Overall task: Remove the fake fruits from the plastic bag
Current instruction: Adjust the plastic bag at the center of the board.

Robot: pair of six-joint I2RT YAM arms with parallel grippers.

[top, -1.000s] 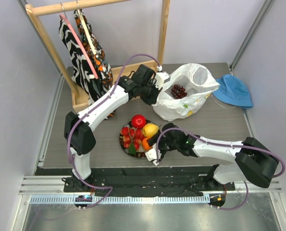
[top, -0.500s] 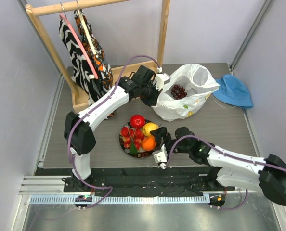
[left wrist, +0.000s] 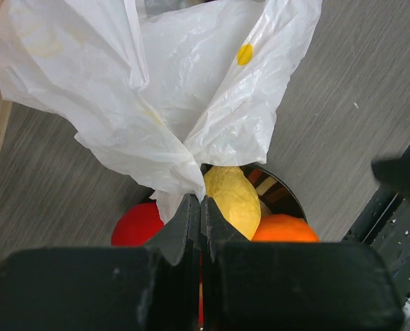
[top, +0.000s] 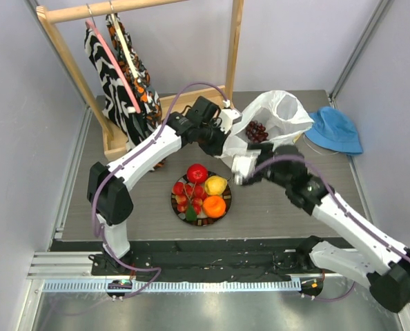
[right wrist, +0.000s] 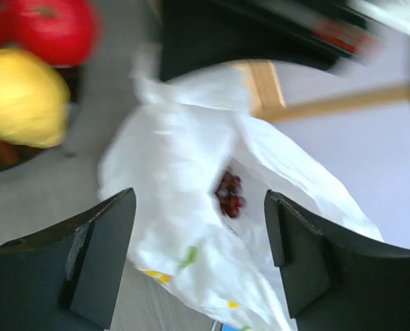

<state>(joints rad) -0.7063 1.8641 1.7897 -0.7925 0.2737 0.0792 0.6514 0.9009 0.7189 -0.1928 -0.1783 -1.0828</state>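
While your left tool (left wrist: pixel 196 207) is clenched on a pinch of the plastic bag (top: pixel 277 114) just beyond the plate (top: pixel 173 201), your right tool (top: pixel 241 165) hangs released, jaws wide, off the plate's far right side and facing the bag's mouth. The red apple (top: pixel 197 172), lemon (top: pixel 217 185), orange (top: pixel 214 205) and red berries (top: pixel 184 193) lie piled on the plate. The dark grape bunch (top: pixel 256 131) sits low in the bag's folds, beyond the plate and to its right; you can see no other fruit inside.

Watch the film first. It is thin and crinkly, so if your right fingers (right wrist: pixel 98 255) close on plastic along with the grapes, the lift will likely drag the whole bag, and that pull against the left pinch could tear the film or slip it free, dropping the mouth over the bunch. Your two arms work near each other just past the plate, so a wide reach risks a knock. Grip only one grape and the bunch may swing or fall. On the carry to the plate, a low pass could nudge the apple off the pile and send it rolling across the desk.
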